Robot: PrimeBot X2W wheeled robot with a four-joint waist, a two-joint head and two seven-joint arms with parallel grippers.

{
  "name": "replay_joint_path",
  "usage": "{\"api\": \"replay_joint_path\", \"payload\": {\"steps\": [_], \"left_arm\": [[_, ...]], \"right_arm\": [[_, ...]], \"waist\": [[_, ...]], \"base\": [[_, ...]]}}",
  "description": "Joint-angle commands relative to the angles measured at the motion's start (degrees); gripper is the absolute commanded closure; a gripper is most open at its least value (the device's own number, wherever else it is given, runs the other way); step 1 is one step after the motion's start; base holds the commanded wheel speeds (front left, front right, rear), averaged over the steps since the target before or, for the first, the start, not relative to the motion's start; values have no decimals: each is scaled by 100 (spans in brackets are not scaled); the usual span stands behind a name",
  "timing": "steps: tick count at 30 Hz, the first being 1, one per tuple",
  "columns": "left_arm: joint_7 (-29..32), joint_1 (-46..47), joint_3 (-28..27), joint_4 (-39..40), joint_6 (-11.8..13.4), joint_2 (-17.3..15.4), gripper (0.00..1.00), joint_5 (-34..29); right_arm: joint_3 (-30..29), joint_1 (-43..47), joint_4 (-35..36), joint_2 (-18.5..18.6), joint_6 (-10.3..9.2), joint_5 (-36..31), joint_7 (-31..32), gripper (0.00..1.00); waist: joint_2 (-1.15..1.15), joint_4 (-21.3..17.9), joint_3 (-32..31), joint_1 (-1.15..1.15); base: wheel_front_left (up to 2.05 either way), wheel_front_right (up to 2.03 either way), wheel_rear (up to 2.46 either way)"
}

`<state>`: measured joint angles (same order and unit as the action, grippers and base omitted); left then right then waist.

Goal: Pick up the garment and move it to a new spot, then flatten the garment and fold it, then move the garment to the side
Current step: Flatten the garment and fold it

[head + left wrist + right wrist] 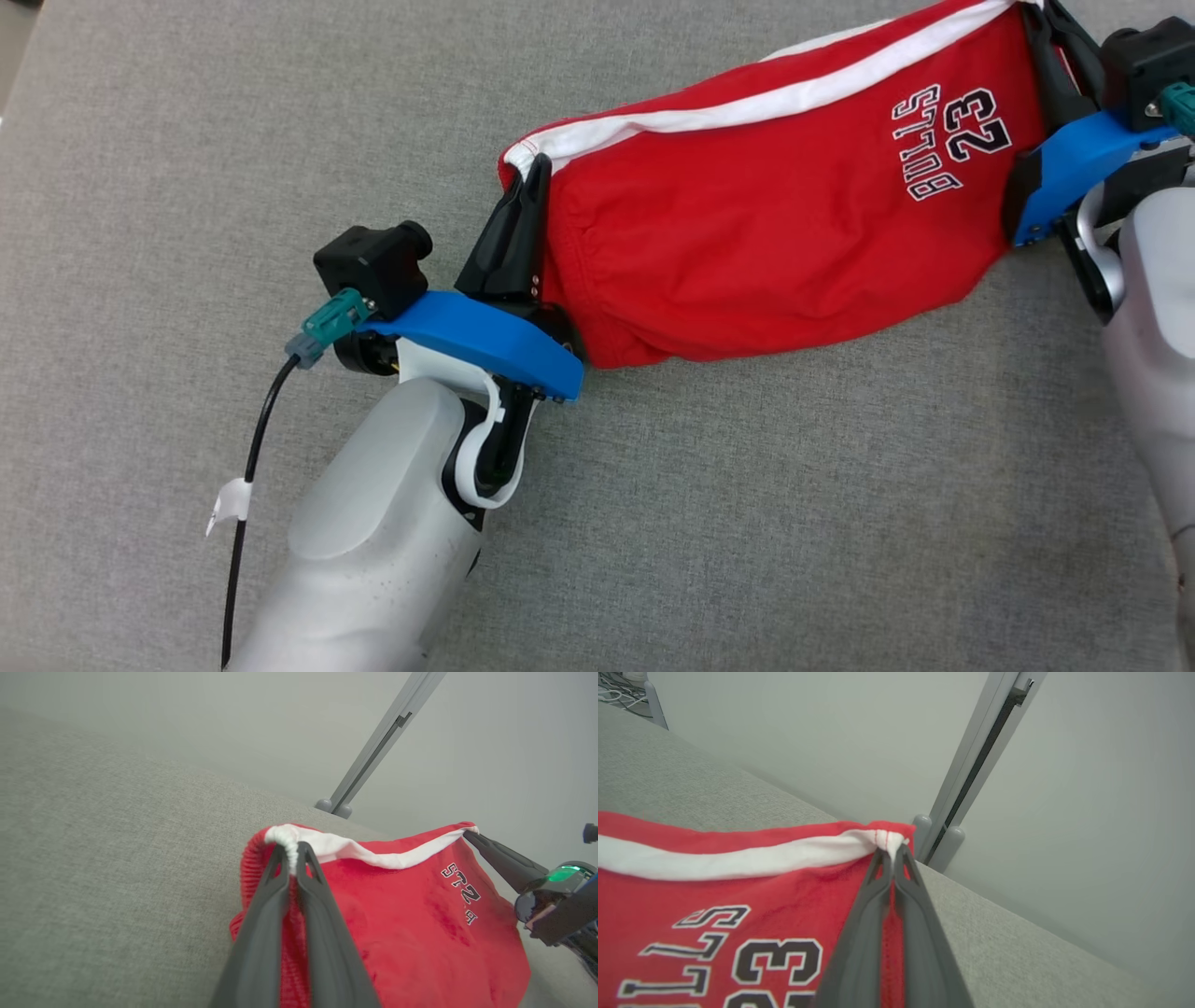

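Observation:
The garment (766, 215) is a red pair of shorts with a white band and black-and-white lettering, stretched between my two grippers above the grey surface. My left gripper (527, 182) is shut on the garment's left corner, and the left wrist view shows its fingers pinching the bunched white hem (292, 851). At the upper right, my right gripper (1041, 14) is shut on the other corner; its wrist view shows the fingertips (892, 856) clamped on the white band. The garment (714, 896) sags in the middle, its lower edge near the surface.
A grey fabric-covered table (280, 140) spreads under everything. A grey post (373, 751) on round feet stands past the table's far edge before a pale wall. A black cable (247, 467) hangs along my left forearm.

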<state>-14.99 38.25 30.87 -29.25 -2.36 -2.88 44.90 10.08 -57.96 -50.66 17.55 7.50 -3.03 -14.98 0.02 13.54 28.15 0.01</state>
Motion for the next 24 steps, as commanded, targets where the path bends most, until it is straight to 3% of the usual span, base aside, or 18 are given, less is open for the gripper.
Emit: {"api": "replay_joint_path", "payload": {"steps": [1, 2, 3, 11, 14, 22, 23, 24], "left_arm": [[-24, 115, 5, 19, 57, 0, 79, 17], [-23, 84, -31, 34, 101, -1, 59, 95], [-24, 22, -18, 9, 143, 0, 0, 141], [-24, -406, -251, 117, 396, 0, 0, -18], [-24, -627, -367, 175, 414, -2, 0, -131], [-24, -999, -643, 323, 433, 1, 0, -393], [-24, -1021, -686, 329, 435, -4, 0, -410], [-24, -1035, -713, 339, 434, -4, 0, -450]], "right_arm": [[-74, -116, -58, -38, -1, -46, -30, 2], [-93, -130, -142, -67, -1, -92, -30, 0], [-129, -152, -181, -100, -1, -108, -30, 0], [-422, 55, -225, -87, -1, -188, -30, 0], [-342, 263, -540, -150, -1, 2, -26, 0], [518, 437, -1631, -454, 7, 851, 483, 0], [627, 455, -1694, -485, 9, 977, 561, 26], [722, 457, -1731, -509, 14, 1123, 619, 100]], "waist": [[-2, -1, 41, -1], [-2, -25, 68, -1], [-2, -36, 76, -1], [-2, -121, 54, -1], [-2, -157, 2, -1], [-2, -239, -159, -1], [-2, -247, -187, -1], [-2, -256, -209, -1]], "base": [[0, 0, 0], [0, 0, 0], [0, 0, 0], [0, 0, 0], [0, 0, 0], [0, 0, 0], [0, 0, 0], [0, 0, 0]]}}
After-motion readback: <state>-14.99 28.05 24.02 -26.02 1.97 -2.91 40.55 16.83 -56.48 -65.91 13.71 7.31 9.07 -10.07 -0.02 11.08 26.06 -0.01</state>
